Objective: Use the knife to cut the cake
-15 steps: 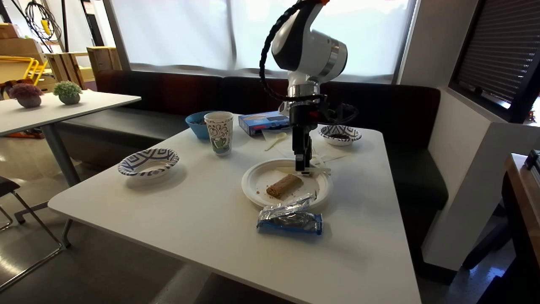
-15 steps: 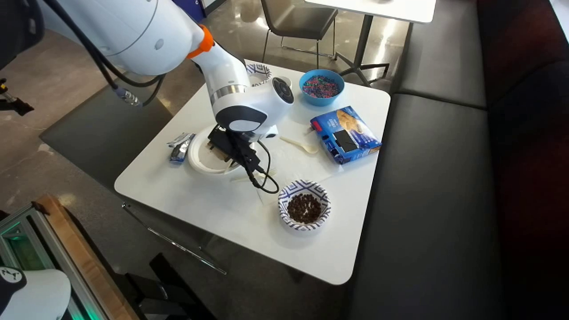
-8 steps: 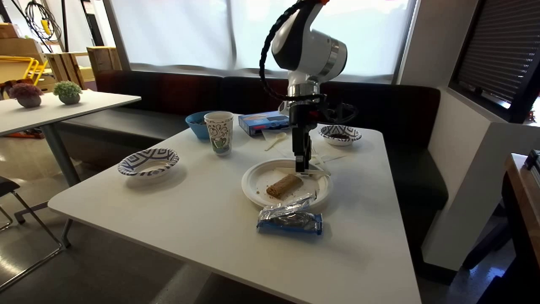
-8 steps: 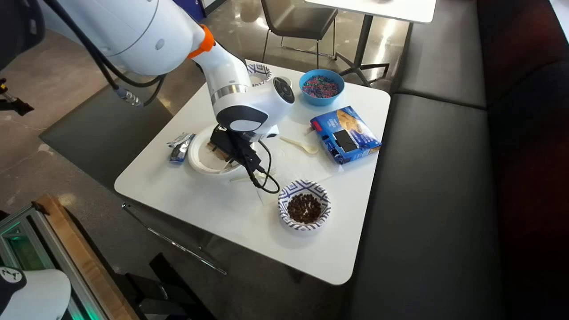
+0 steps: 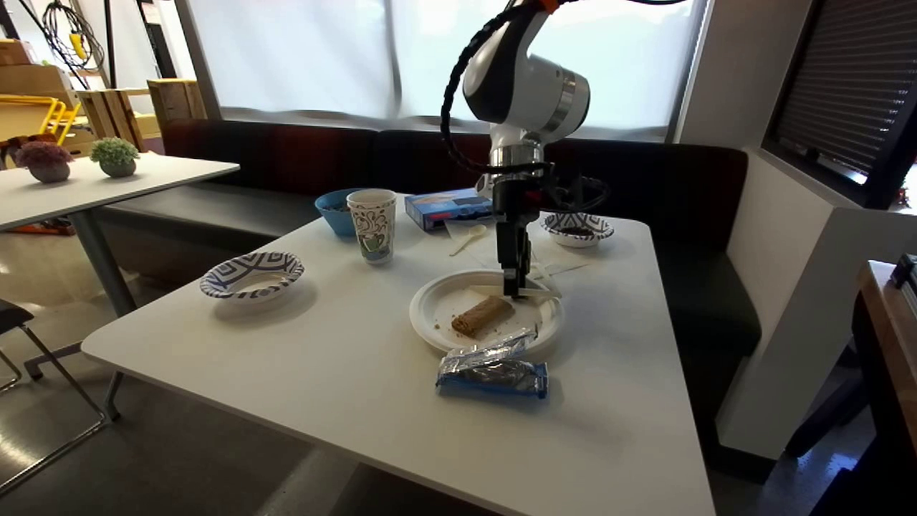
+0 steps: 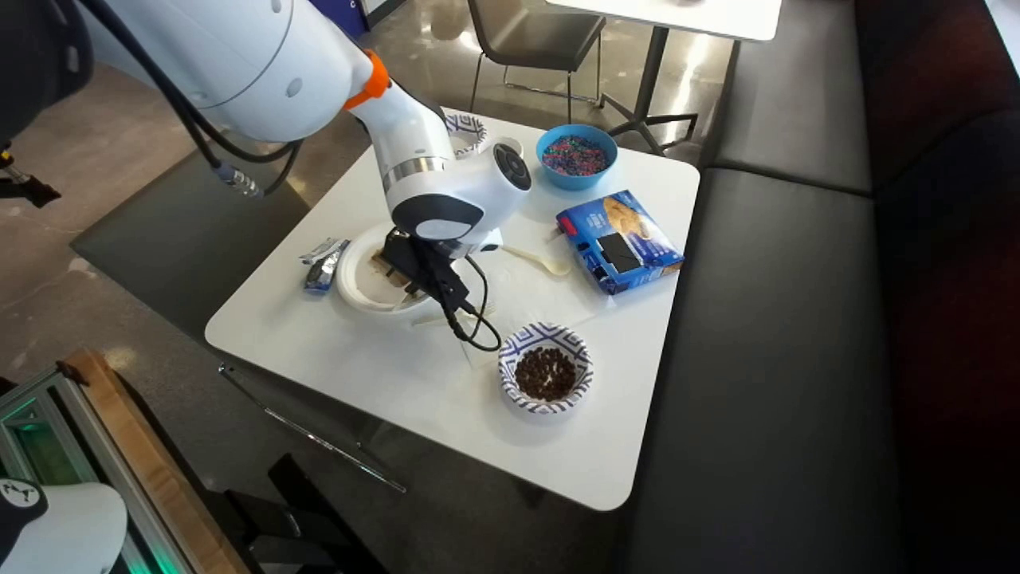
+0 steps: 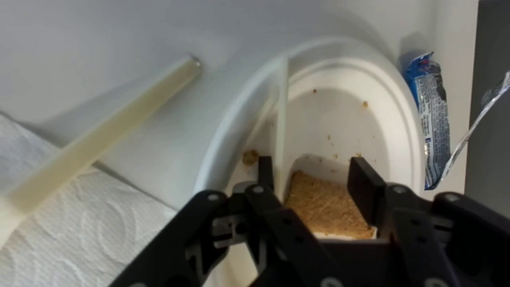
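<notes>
1. Tool state: from where I stand, the black two-finger gripper point(image 7: 310, 167) is about half open, low over the round white plate point(image 5: 428, 322), and clamps nothing.
2. Knife: the slim, pale, straight knife point(image 7: 282, 115), apparently plastic, passes through the gap, close along one finger and well apart from the opposite one. Contact with the closer finger cannot be told.
3. Support: in an exterior view, the knife lies across the plate's far side, its right end over the rim. The raised rim probably props that end, leaving room for fingers around it.
4. Workpiece: the brown-tan rectangular slab of cake point(image 5: 483, 316) sits on the plate, to the near side of the knife, as one visible block. The plate presumably serves to contain the loose brown crumbs point(image 7: 250, 158).
5. Packaging: the crinkled blue-and-silver foil packet point(image 5: 493, 373) lies at the plate's near side, presumably the cake's wrapper.
6. Judged step: securing the knife; the cut appears not yet made.
7. Caution: in the wrist view, cake also shows between the fingers. Bringing them together here might pinch it or tip the knife.
</notes>
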